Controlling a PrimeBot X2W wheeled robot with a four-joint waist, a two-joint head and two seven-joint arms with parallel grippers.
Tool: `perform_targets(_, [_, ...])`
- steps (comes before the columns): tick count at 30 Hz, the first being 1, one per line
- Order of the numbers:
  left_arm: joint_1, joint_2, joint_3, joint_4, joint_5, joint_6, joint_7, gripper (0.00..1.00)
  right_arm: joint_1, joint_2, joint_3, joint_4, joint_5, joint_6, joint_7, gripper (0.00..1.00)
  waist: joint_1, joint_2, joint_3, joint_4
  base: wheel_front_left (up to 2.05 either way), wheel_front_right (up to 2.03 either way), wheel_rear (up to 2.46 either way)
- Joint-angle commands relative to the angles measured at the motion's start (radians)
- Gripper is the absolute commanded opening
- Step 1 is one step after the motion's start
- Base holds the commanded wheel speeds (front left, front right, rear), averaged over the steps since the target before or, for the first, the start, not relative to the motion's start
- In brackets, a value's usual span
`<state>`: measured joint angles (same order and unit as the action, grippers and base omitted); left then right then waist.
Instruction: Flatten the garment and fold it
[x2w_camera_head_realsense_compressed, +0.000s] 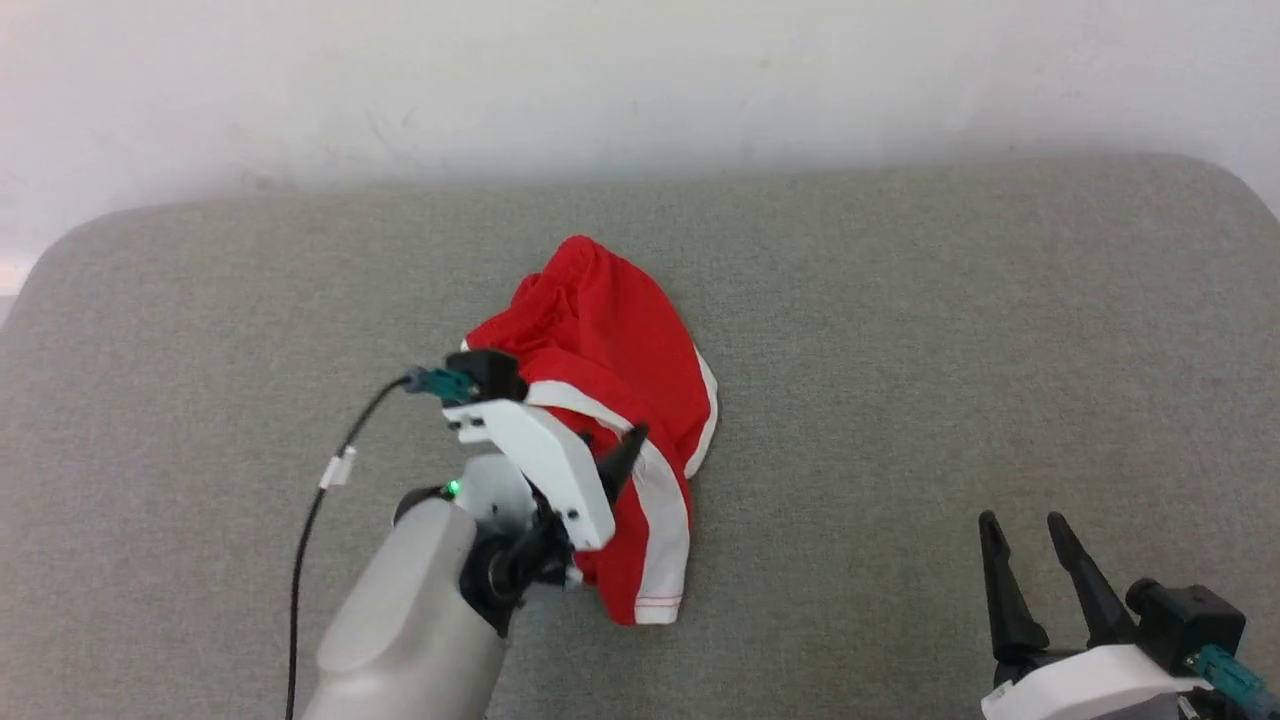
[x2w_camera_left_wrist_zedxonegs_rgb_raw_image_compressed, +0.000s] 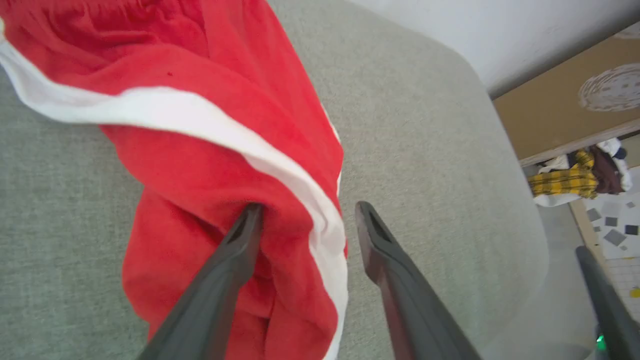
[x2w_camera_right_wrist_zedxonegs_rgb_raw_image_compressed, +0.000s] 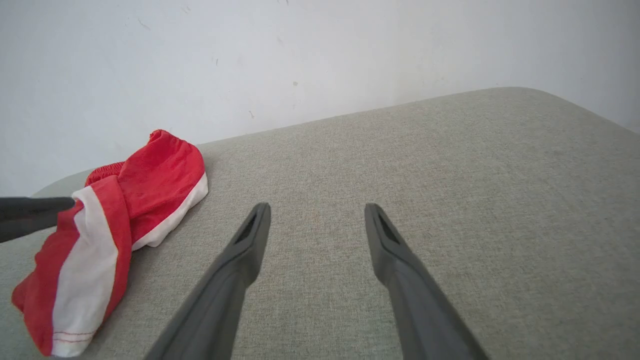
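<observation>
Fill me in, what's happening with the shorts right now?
The red shorts lie crumpled in a heap on the grey padded surface, not flattened yet. The left gripper is over them with jaws open, gripping nothing. The right gripper sits open off to the side, apart from the fabric.

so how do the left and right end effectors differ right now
The left end effector sits at the garment, its fingers above the red cloth; the right end effector hangs over bare grey surface, apart from it. The left reaches further forward than the right. Both stand open, holding nothing.
</observation>
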<state>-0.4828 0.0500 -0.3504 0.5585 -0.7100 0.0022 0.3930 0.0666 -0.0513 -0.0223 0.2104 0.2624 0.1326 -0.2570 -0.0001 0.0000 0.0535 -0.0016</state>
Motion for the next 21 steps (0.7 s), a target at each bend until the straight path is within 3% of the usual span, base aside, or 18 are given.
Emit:
perform_targets(1, [-0.003,0.001,0.023,-0.027,-0.023,0.009,-0.016,1.00,0.009,0.001,0.002,0.002,0.007,-0.002,-0.005,1.00,0.0001,0.0000,-0.017,0.016,0.00,0.00,0.00])
perform_targets(5, [0.014,0.013,0.111,-0.144,-0.073,0.038,-0.086,1.00,0.021,0.001,0.010,0.004,0.014,-0.002,-0.005,1.00,0.0001,0.0000,-0.042,0.039,0.00,0.00,0.00])
perform_targets(13, [0.190,0.155,0.167,-0.321,0.143,0.085,-0.480,1.00,0.032,0.001,0.022,0.006,0.030,-0.002,-0.005,1.00,0.0001,0.0000,-0.079,0.057,0.00,0.00,0.00])
perform_targets(17, [0.310,0.169,0.168,-0.357,0.221,0.117,-0.618,1.00,0.037,0.001,0.023,0.011,0.034,-0.002,-0.005,1.00,0.0001,0.0000,-0.086,0.063,0.00,0.00,0.00])
perform_targets(21, [0.418,0.133,0.179,-0.404,0.251,0.116,-0.651,1.00,0.044,0.001,0.025,0.042,0.037,-0.002,-0.005,1.00,0.0001,0.0000,-0.092,0.066,0.00,0.00,0.00])
